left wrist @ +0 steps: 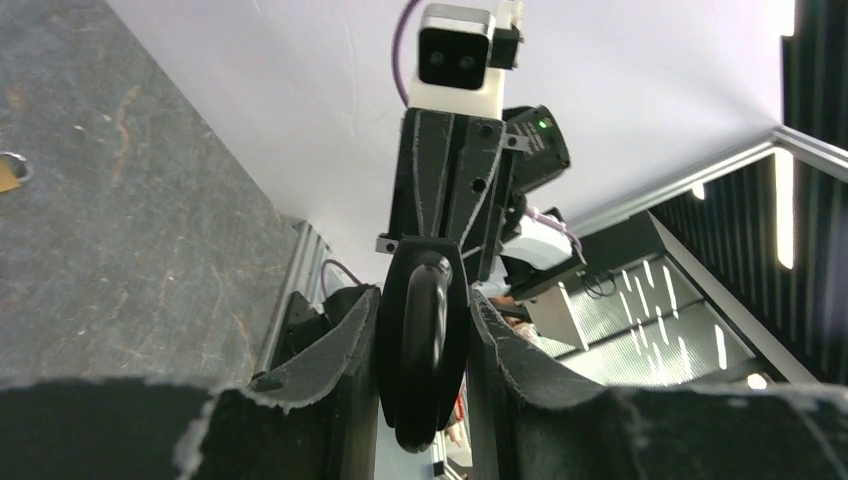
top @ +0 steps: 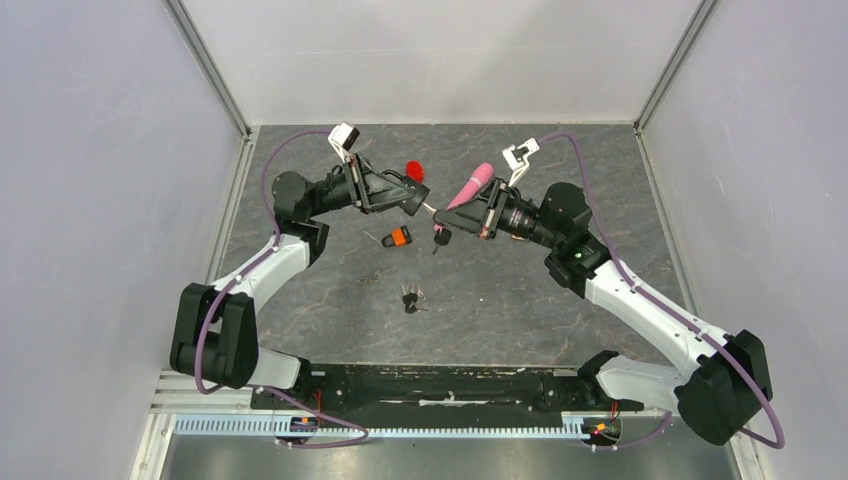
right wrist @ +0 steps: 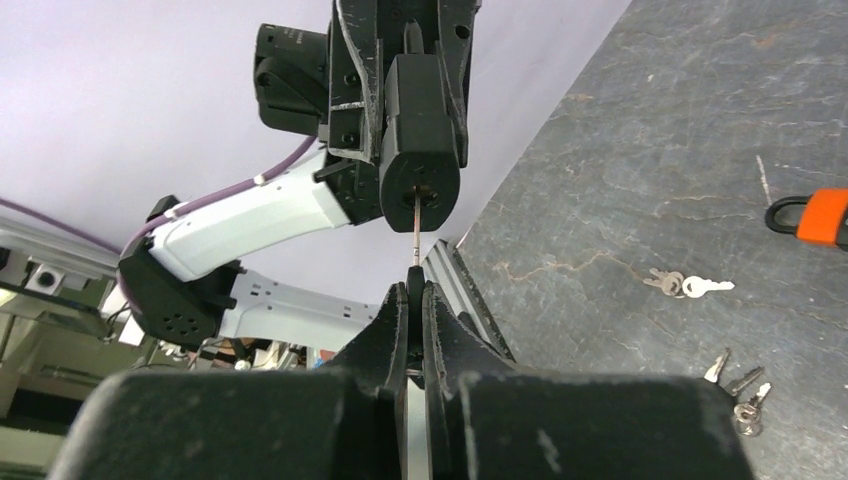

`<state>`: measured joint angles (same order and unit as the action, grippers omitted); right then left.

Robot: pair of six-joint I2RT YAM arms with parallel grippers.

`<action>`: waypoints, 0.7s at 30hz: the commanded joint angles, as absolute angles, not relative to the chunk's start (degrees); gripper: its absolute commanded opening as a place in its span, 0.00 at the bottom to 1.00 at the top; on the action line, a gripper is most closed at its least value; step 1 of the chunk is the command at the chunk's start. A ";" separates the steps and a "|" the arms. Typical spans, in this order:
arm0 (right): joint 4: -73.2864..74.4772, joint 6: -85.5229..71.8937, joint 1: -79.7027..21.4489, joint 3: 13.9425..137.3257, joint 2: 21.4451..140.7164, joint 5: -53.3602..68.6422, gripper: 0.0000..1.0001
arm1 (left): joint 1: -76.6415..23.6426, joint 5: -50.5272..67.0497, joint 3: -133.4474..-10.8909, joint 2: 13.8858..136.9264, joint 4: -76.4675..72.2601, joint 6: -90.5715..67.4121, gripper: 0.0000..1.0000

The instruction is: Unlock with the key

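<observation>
Judged at insertion stage, with padlock (right wrist: 420, 120) clamped in left gripper (left wrist: 422, 310) and key (right wrist: 415, 220) pinched in right gripper (right wrist: 415, 292), tip at keyway; next: seat fully, then turn.

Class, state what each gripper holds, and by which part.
Left gripper holds the black padlock by its body's sides; right gripper pinches the key at its head end, blade at the keyhole.
</observation>
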<state>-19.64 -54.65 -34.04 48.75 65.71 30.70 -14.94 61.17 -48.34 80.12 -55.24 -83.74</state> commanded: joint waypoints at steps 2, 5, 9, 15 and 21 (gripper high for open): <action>-26.01 -55.81 -32.64 49.48 65.18 32.17 0.00 | -15.82 61.90 -47.56 81.49 -76.63 -97.82 0.02; -25.86 -55.56 -32.48 49.87 65.26 31.83 0.00 | -15.91 61.66 -47.61 81.95 -79.36 -100.18 0.02; -25.00 -54.82 -32.67 50.90 65.42 31.30 0.00 | -16.24 61.39 -47.64 81.09 -76.47 -97.96 0.02; -24.04 -53.70 -34.54 52.38 66.31 30.24 0.00 | -17.74 61.06 -48.19 79.65 -68.59 -91.42 0.02; -24.39 -53.30 -34.63 52.38 66.47 28.06 0.00 | -20.44 60.64 -48.82 77.75 -57.78 -82.99 0.02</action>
